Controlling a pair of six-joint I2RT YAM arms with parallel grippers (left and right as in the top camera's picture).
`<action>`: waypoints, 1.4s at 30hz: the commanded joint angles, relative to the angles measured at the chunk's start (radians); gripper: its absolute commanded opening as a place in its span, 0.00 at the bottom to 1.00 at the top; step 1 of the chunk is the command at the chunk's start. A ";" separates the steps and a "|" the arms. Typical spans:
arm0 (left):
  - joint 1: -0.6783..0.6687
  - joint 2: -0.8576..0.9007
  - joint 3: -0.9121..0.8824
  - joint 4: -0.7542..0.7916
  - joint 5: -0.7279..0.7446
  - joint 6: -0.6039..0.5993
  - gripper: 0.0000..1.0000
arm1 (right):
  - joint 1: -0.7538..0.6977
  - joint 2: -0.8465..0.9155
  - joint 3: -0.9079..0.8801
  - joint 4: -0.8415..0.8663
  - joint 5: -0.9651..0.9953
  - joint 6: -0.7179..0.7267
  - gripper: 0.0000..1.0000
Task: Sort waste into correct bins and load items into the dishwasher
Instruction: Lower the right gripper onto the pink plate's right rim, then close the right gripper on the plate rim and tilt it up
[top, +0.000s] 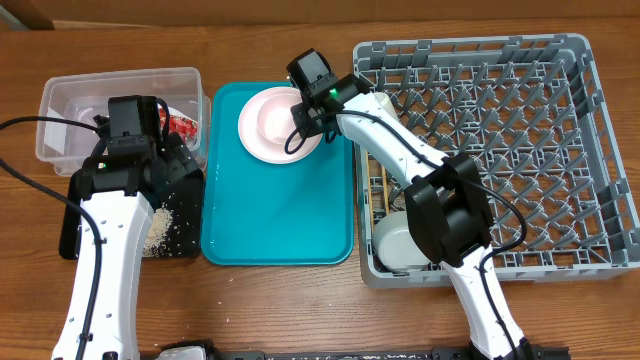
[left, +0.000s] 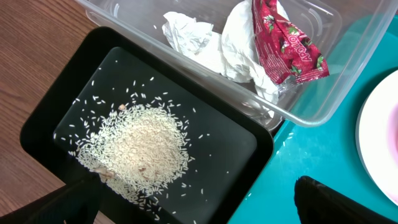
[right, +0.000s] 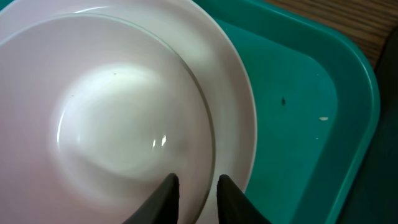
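Observation:
The pink bowl (top: 275, 110) sits on the pale pink plate (top: 252, 138) on the teal tray. My right gripper (top: 300, 122) (right: 198, 186) is part open around the bowl's rim (right: 112, 124), one finger inside and one outside, over the plate (right: 239, 112). My left gripper (left: 199, 205) is wide open and empty above the black tray (left: 239, 146), which holds a pile of rice (left: 137, 146). The clear tub (top: 60, 95) holds the white napkin (left: 205, 43) and the red wrapper (left: 286, 43). A white bowl (top: 400, 245) and chopsticks (top: 378, 195) lie in the grey dish rack (top: 500, 130). No cup shows.
The teal serving tray (top: 280, 210) lies between the black tray and the rack; a few rice grains lie on it (right: 322, 118). My right arm stretches over the rack's left side. Wooden tabletop shows at the front.

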 joint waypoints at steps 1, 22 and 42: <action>0.003 -0.010 0.011 0.001 0.007 0.011 1.00 | 0.008 0.014 -0.003 0.007 -0.024 0.004 0.18; 0.003 -0.010 0.011 0.001 0.007 0.011 1.00 | 0.008 0.014 -0.003 -0.008 -0.027 0.079 0.10; 0.003 -0.010 0.011 0.001 0.007 0.011 1.00 | 0.009 0.007 0.012 0.009 -0.076 0.084 0.04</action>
